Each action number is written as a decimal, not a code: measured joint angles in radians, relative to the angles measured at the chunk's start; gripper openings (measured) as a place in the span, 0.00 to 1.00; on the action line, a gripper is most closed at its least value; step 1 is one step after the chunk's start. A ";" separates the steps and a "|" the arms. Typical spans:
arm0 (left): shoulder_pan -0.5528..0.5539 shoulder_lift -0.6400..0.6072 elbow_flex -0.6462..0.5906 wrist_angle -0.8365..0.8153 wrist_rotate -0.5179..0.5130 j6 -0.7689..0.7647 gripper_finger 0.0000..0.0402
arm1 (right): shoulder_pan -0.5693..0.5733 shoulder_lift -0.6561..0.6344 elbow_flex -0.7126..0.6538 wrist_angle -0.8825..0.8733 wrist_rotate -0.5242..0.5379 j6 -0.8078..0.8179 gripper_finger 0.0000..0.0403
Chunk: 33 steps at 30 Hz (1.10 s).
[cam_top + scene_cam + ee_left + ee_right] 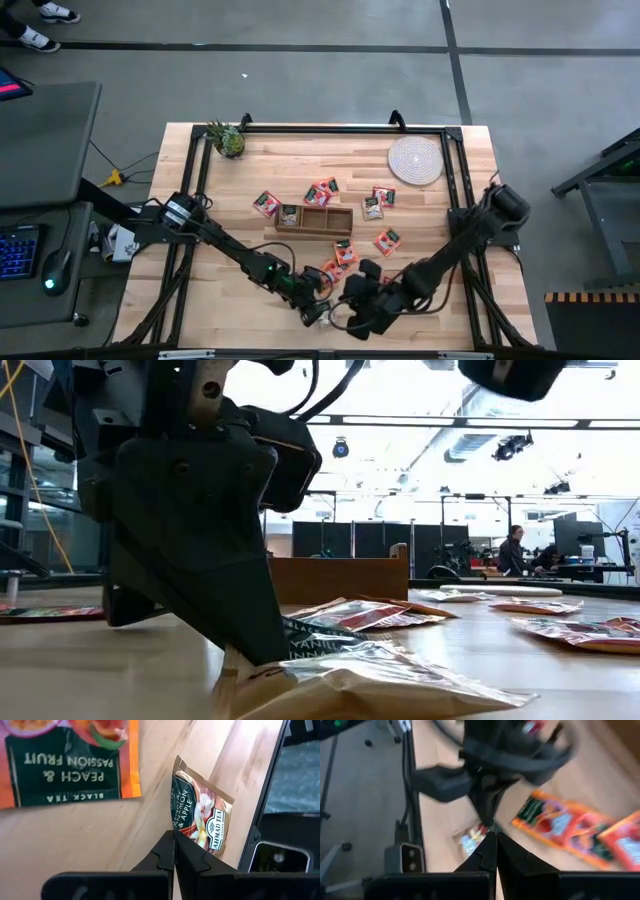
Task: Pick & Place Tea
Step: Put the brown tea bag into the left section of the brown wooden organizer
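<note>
- Two grippers sit close together at the near edge of the worktop, in front of the wooden box.
- The left gripper has its fingers pressed together on the corner of a brown-and-green tea sachet lying on the wood.
- The right gripper faces it, fingers fully closed, holding nothing that I can see.
- Several orange-red sachets lie scattered around the box; a woven mat sits at the far right corner.

blurred: tea sachets | cut off: sachet
</note>
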 joint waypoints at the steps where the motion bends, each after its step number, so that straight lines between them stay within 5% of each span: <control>1: 0.000 -0.006 0.000 -0.006 -0.001 0.019 0.00 | 0.000 -0.020 0.000 -0.013 0.018 -0.008 0.00; 12: -0.007 -0.147 -0.002 -0.196 -0.113 0.154 0.00 | -0.001 -0.192 0.002 -0.090 0.141 -0.099 0.00; 26: -0.060 -0.397 0.009 -0.422 -0.232 0.201 0.00 | -0.001 -0.215 0.002 -0.206 0.136 -0.097 0.00; 33: -0.081 -0.486 0.169 -0.805 -0.409 0.282 0.00 | -0.003 -0.217 0.002 -0.224 0.124 -0.102 0.00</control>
